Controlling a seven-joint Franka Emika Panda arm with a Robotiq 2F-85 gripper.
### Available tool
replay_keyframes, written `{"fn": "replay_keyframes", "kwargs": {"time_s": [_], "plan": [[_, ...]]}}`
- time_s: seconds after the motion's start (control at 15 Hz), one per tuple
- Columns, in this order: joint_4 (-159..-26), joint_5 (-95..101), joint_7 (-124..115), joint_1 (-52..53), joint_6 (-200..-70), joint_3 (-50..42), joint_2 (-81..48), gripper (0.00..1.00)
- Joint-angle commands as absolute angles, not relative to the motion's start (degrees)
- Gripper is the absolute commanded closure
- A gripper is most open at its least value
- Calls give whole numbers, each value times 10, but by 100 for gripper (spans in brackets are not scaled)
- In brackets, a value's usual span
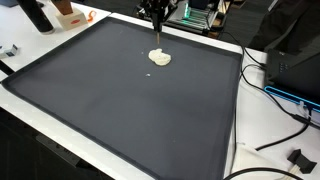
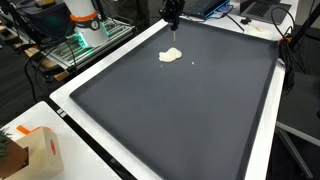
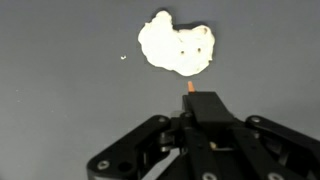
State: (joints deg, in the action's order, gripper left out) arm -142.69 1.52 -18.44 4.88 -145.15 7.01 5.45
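A cream-white lumpy blob (image 3: 177, 46) lies on the dark mat (image 1: 120, 110), toward its far side; it shows in both exterior views (image 1: 160, 58) (image 2: 171, 55). My gripper (image 3: 195, 100) hangs well above and slightly short of it, seen from outside as a dark vertical shape (image 1: 156, 26) (image 2: 173, 18). The jaws are pressed together, and a thin orange tip (image 3: 189, 88) pokes out between them, pointing at the blob's near edge. The orange tip belongs to a thin stick held upright by the fingers. A tiny white speck (image 3: 123, 57) lies on the mat beside the blob.
A white border frames the mat (image 2: 70, 105). A cardboard box (image 2: 35, 150) sits at one corner, an orange-and-white object (image 2: 85, 20) and a green-lit device (image 2: 80, 45) beyond another edge. Cables (image 1: 285, 110) trail off the table's side. Electronics (image 1: 200, 15) stand behind the arm.
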Motion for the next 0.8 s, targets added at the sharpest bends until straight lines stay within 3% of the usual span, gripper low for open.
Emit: {"fn": "replay_keyframes", "kwargs": {"time_s": [0.0,0.73], "plan": [[-1439,135,-324,32,-1480,84,46,97],[-1399,433,-671,61,-1349,88,-21,97]]}}
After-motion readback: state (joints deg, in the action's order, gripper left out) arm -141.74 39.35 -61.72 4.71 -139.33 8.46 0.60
